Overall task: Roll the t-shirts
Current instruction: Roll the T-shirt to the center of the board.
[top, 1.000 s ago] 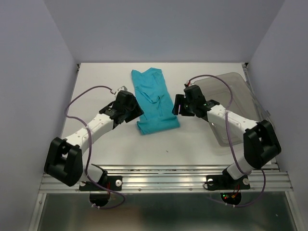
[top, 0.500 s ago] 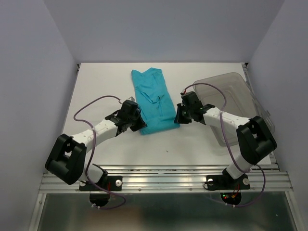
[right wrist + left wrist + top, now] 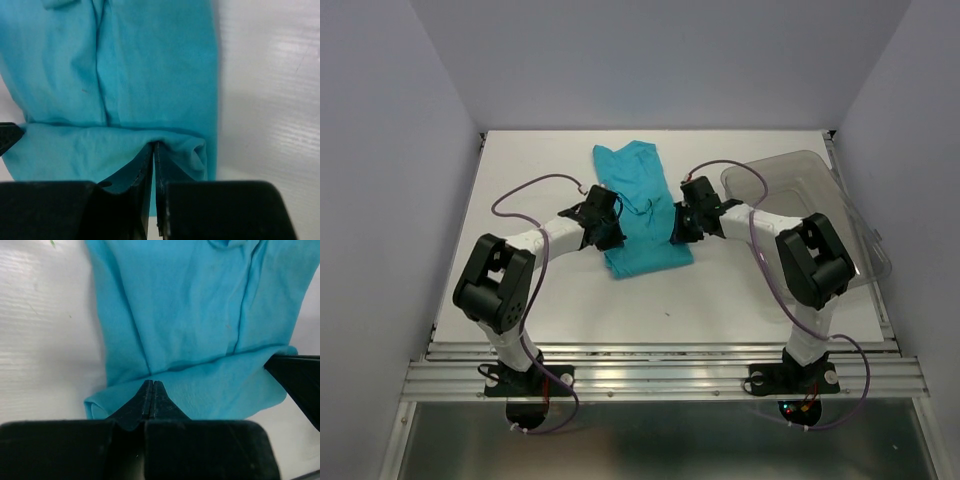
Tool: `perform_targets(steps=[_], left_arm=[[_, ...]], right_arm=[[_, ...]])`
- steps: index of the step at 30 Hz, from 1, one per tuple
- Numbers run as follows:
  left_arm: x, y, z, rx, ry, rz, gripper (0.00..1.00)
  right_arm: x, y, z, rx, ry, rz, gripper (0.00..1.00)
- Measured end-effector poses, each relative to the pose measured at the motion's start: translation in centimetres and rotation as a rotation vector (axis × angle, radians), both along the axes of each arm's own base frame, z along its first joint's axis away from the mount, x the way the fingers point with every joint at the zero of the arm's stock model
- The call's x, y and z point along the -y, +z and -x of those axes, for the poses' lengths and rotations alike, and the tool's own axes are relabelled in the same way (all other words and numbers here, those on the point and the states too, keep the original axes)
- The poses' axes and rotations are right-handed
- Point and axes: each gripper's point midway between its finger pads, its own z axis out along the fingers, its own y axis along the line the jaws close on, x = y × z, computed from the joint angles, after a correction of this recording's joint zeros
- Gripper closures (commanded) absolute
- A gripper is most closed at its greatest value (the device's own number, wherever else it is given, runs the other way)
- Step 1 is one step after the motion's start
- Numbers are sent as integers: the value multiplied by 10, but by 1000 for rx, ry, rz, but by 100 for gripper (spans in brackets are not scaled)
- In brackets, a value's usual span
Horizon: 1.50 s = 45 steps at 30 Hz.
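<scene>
— Which step is this?

— The start of the roll, I'd say. The t-shirt [image 3: 638,200] lies flat on the table [image 3: 520,170], stretching away ahead of both grippers. Its near hem is doubled over into a first fold right at their tips.

— Who holds what?

— The left gripper [image 3: 152,387] has its fingers pressed together, with the left end of the fold pinched between them. The right gripper [image 3: 154,147] is closed the same way on the right end. The bin [image 3: 840,215] stands off to the right gripper's right, apart from the cloth.

— And next?

— Probably both should carry the fold forward together, level and at one pace, so the roll comes out tight and straight. Cloth this limp may slip or skew if one side leads.
</scene>
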Motion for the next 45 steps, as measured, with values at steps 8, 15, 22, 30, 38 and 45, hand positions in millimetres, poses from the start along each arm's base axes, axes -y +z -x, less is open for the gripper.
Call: perform_targets(steps=[8, 15, 22, 30, 38, 45], left_arm=[[-4, 29, -17, 71, -3, -24, 100], [18, 55, 9, 103, -59, 131, 100], [50, 30, 32, 19, -114, 195, 100], [46, -16, 29, -59, -106, 106, 100], [19, 5, 9, 7, -75, 40, 100], [6, 14, -8, 34, -32, 38, 100]], right_arm=[[2, 11, -17, 21, -9, -12, 90], [-7, 51, -9, 82, 22, -72, 89], [-6, 20, -4, 31, 20, -31, 89], [2, -12, -9, 3, -2, 33, 89], [16, 13, -10, 69, -12, 78, 88], [7, 15, -23, 82, -2, 69, 89]])
